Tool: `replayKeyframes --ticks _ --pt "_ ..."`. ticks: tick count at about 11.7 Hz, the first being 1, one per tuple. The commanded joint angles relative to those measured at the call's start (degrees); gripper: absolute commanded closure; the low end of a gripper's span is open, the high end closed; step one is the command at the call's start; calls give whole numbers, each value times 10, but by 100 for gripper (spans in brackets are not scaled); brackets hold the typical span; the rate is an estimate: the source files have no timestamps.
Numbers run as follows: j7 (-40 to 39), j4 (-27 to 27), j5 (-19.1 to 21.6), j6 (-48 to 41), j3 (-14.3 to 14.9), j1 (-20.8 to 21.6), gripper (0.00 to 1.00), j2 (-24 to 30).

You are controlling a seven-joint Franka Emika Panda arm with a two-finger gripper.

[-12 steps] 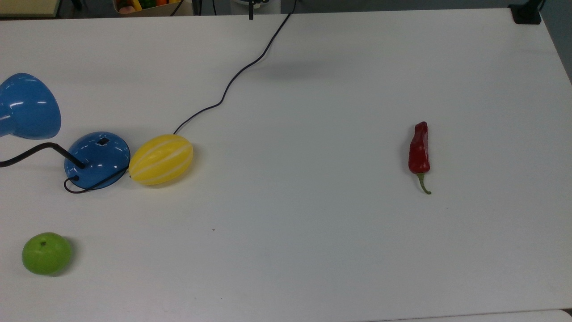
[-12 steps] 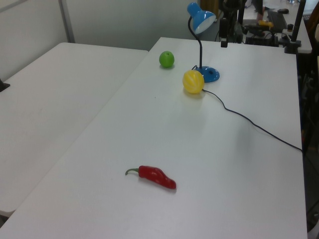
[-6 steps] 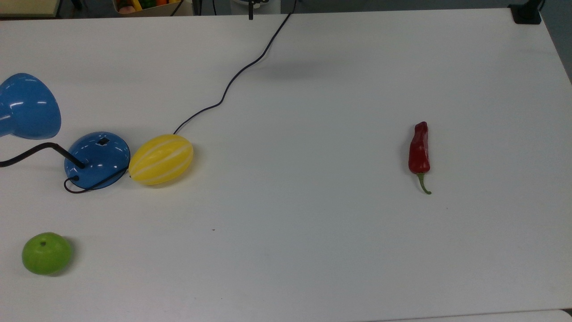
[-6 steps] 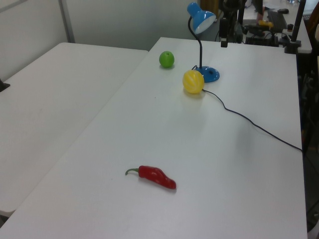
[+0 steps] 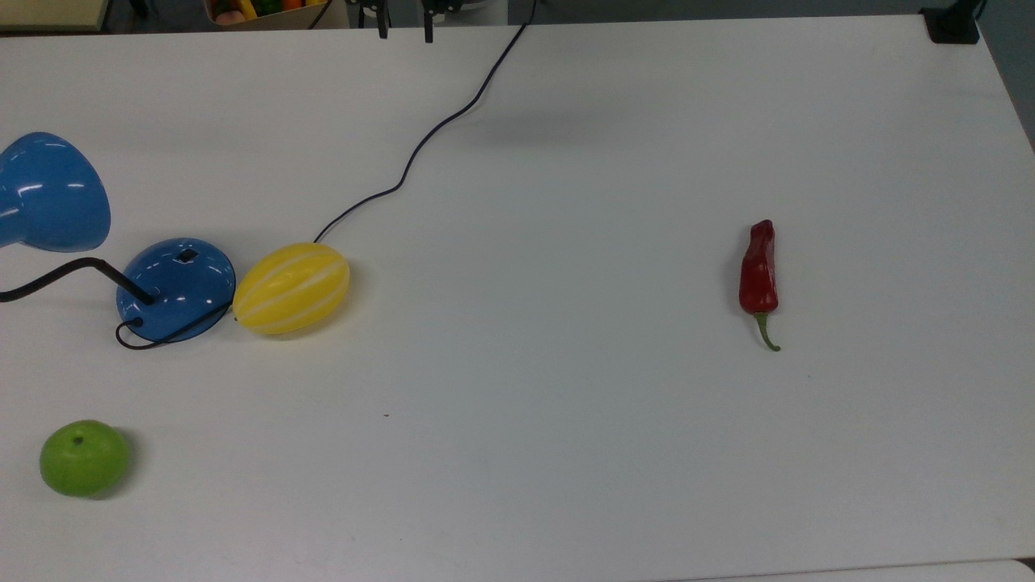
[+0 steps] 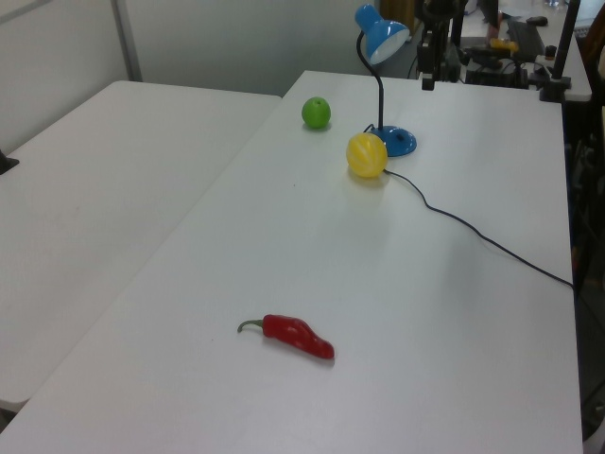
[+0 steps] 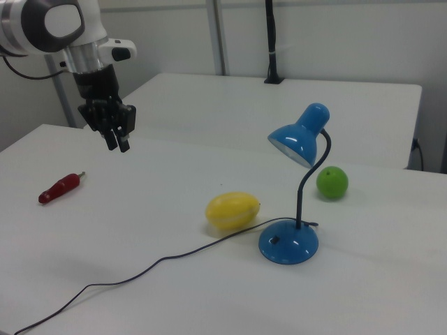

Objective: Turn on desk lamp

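The desk lamp stands at the top view's left: a glossy blue dome base (image 5: 174,287) with a small black switch (image 5: 187,255) on top, a black bendy neck and a blue cone shade (image 5: 48,194). The right view shows the base (image 7: 288,244) and the shade (image 7: 297,143); the left view shows the base (image 6: 397,142) and the shade. My gripper (image 5: 404,32) hangs open at the top view's upper edge, far from the lamp and above the table with nothing in it. It is also in the right view (image 7: 116,145) and the left view (image 6: 427,80).
A yellow striped melon (image 5: 291,288) lies right beside the lamp base. The black cord (image 5: 420,145) runs from behind the melon to the table's far edge. A green apple (image 5: 84,457) sits near the lamp, and a red chili (image 5: 758,271) lies far off at the top view's right.
My gripper has partly closed at the top view's upper edge; two fingertips show there now instead of one. The lamp and the other objects have not moved.
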State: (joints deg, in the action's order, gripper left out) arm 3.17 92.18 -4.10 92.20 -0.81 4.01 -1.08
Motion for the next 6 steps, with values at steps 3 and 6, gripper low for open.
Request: replayKeyframes --ticks 3,6 --pt "10 2 -2 -2 5 4 100 6" --pt "10 5 -4 -1 6 -22 100 6"
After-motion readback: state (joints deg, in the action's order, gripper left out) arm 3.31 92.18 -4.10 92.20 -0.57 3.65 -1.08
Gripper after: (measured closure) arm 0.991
